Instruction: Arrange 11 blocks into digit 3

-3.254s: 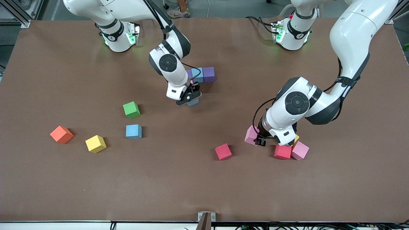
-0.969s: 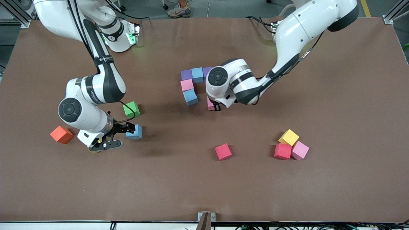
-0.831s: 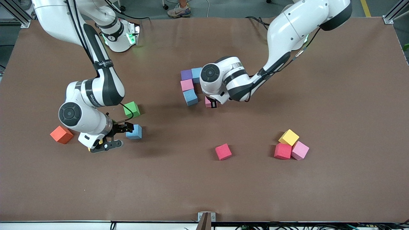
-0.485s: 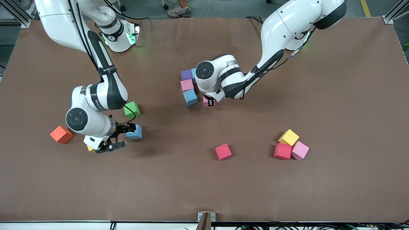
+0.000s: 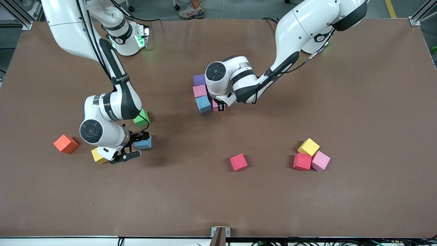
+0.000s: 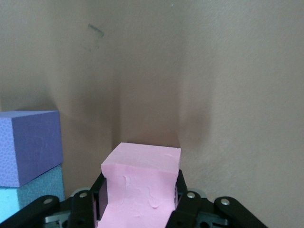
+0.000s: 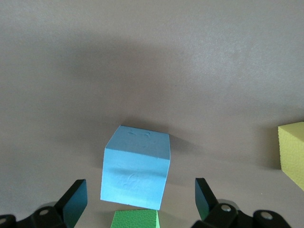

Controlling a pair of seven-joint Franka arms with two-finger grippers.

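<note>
A matte brown tabletop (image 5: pixel 358 85) fills nearly the whole front view, evenly lit with soft shadows. Above its top edge runs a strip of grey floor (image 5: pixel 239 8), where a sneaker (image 5: pixel 191 13) shows. Aluminium frame posts (image 5: pixel 17 13) stand at the upper corners, and cables (image 5: pixel 307 242) trail along the bottom edge.

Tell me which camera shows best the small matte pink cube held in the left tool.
The left wrist view: the pink cube sits at the lower middle of the frame, clamped in the left tool. The front view shows only a sliver of it under the left arm's wrist, beside the light blue cube. The right wrist view does not show it.
</note>
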